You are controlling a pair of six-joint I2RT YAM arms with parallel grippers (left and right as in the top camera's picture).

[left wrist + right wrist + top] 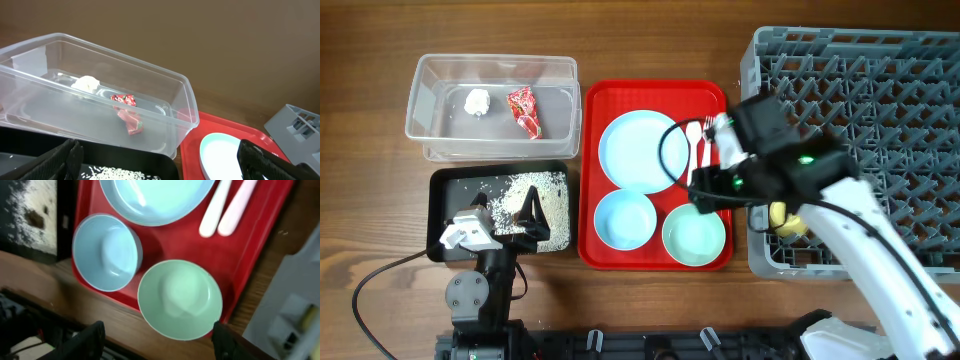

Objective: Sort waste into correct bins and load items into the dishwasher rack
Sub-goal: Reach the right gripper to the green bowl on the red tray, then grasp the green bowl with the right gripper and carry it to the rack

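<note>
The clear tub (430, 75) holds the white napkin ball (477, 101) and the red wrapper (525, 110); both also show in the left wrist view, the napkin ball (86, 83) and the wrapper (127, 112). The black tray (445, 190) holds rice scraps (535, 195). My left gripper (525, 218) is open and empty over the black tray. The red serving tray carries the blue plate (638, 150), blue bowl (625, 219), green bowl (694, 236), and spoon and fork (700, 145). My right gripper (160, 340) is open and empty above the green bowl (180, 299). A yellow cup (785, 220) lies in the grey rack (880, 90).
The red serving tray (650, 90) lies between the bins and the rack. The rack fills the right side of the table, its near-left corner beside my right arm. Bare wooden tabletop runs along the front edge, with a black cable at the lower left.
</note>
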